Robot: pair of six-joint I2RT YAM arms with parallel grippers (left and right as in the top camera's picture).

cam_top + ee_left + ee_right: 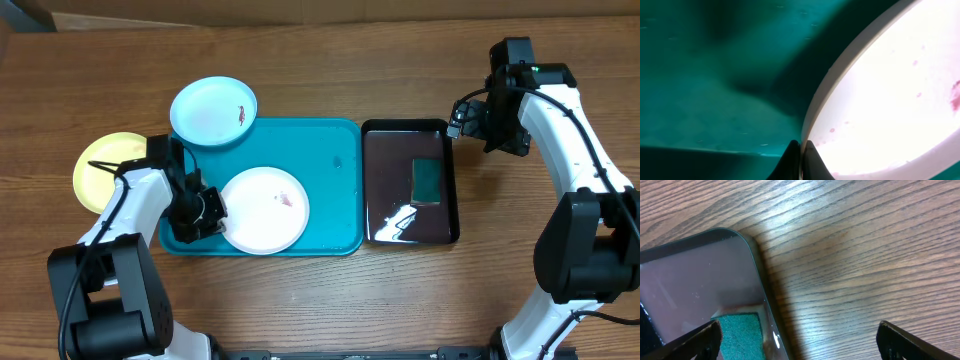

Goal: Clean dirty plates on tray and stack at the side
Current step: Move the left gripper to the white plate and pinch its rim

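Plates number three. The white plate (264,209), reddish-spotted, lies lower middle on the turquoise tray (335,205), its left rim clenched in the left gripper (211,213). The light-blue plate (213,112) overhangs the tray's upper-left edge; the yellow-green plate (95,175) rests on the table (400,300) further left. The tray's right end lies open. The right gripper (470,118) hangs spread wide beside the black tray's (385,170) upper-right corner.

Below the right gripper (797,342) lie a grained wooden tabletop (850,255), a glossy black tray (700,275) and a rough green sponge (740,332), and at the left gripper (801,155) a smooth plastic white plate (890,100).
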